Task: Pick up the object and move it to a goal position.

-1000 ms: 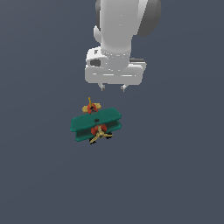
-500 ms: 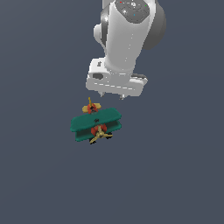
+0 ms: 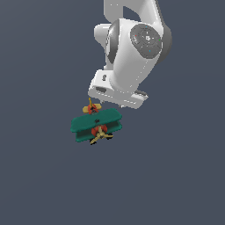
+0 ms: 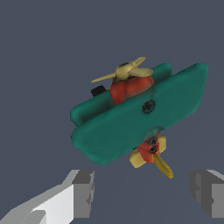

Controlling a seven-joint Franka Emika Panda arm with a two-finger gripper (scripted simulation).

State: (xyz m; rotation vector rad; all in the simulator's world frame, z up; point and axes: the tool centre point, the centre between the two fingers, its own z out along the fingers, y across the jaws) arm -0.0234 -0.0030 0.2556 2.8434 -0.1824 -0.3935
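The object is a small toy biplane (image 3: 96,125) with two green wings, a red body and a yellow propeller, resting on the flat grey ground. My gripper (image 3: 108,105) hangs just above and behind its tail; in the exterior view the white hand hides most of the fingers. The wrist view looks down on the biplane (image 4: 140,116), upper wing towards the camera. There my gripper (image 4: 144,192) is open: its two grey fingertips (image 4: 83,192) stand wide apart, just short of the tail, with nothing between them and no contact with the plane.
Plain dark grey ground (image 3: 176,176) lies all around the biplane. The white arm (image 3: 136,48) rises above the hand towards the top of the exterior view.
The arm has come down and tilted towards the biplane, so the hand now sits close over its tail. The biplane has not moved.
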